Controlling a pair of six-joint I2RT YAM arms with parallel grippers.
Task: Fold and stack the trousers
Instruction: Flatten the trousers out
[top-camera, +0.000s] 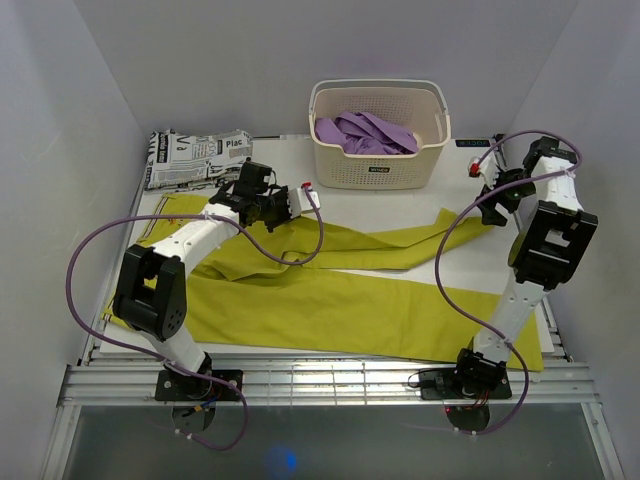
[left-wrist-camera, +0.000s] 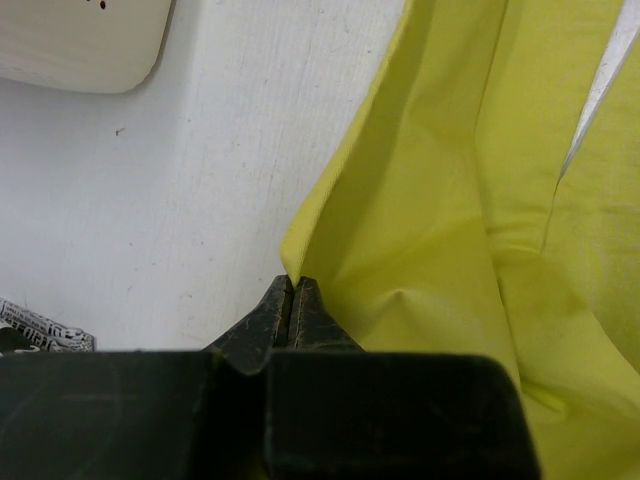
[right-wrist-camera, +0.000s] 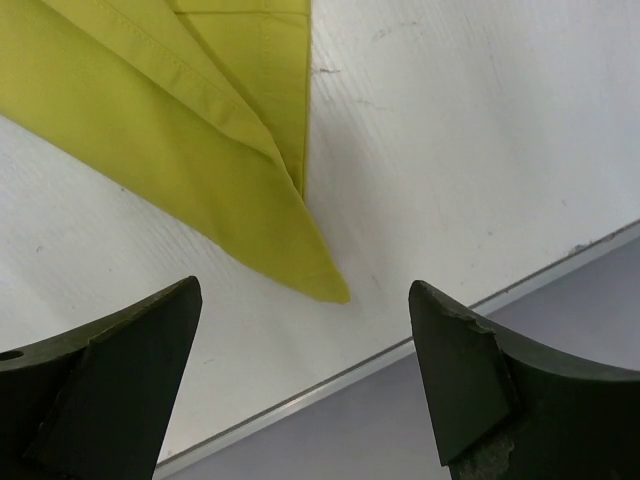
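Fold starting, I judge: trousers (top-camera: 340, 300) spread across the desk (top-camera: 400, 205), left fingers (left-wrist-camera: 262, 322) pinching their edge at 11 o'clock; right fingers (right-wrist-camera: 120, 350), spread over the cuff (right-wrist-camera: 322, 283) at 2 o'clock, must grip it next.

far edge: cream slatted plastic basket (top-camera: 378, 135) blocks | far-left corner: folded newspaper-print garment (top-camera: 197, 157) blocks | passable: bare white table (top-camera: 400, 205) strip between basket and mustard-yellow trousers (top-camera: 330, 300)

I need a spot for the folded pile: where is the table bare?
Bare table lies between the basket and the trousers, and right of the basket. The front and middle are covered by the trousers; the printed garment fills the back left corner.
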